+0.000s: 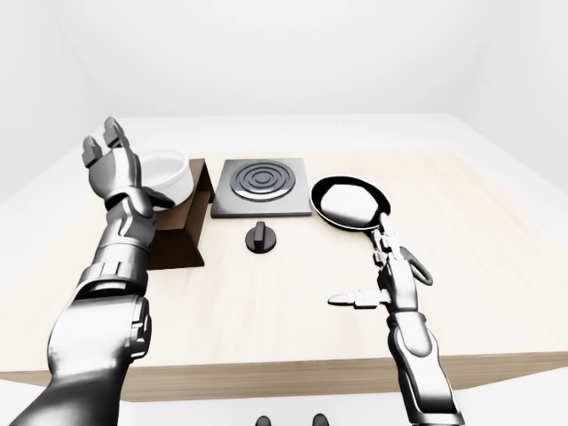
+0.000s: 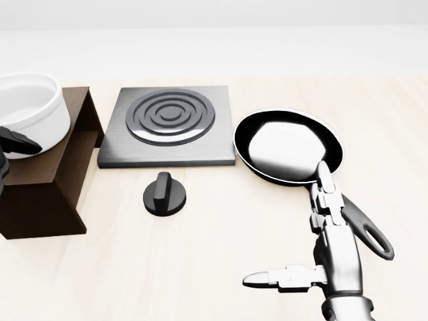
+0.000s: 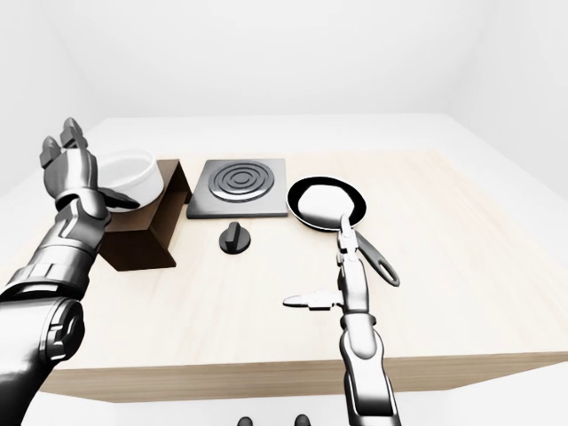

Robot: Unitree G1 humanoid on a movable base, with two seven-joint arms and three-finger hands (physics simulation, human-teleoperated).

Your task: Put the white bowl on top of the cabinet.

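Note:
The white bowl (image 2: 30, 114) stands upright on the top of the dark brown wooden cabinet (image 2: 47, 184) at the left of the head view. My left hand (image 1: 124, 173) is open just left of the bowl, fingers raised and spread. Its thumb (image 2: 17, 142) reaches toward the bowl's lower wall; I cannot tell if it touches. My right hand (image 2: 286, 224) hovers open over the table at the lower right, holding nothing, with its fingers pointing toward the pan.
A grey stove plate (image 2: 167, 124) with ring burners lies right of the cabinet, and a black knob (image 2: 164, 194) sits below it. A black frying pan (image 2: 287, 145) lies to the right, its handle (image 2: 368, 234) beside my right hand. The table's near edge (image 1: 266, 364) runs below.

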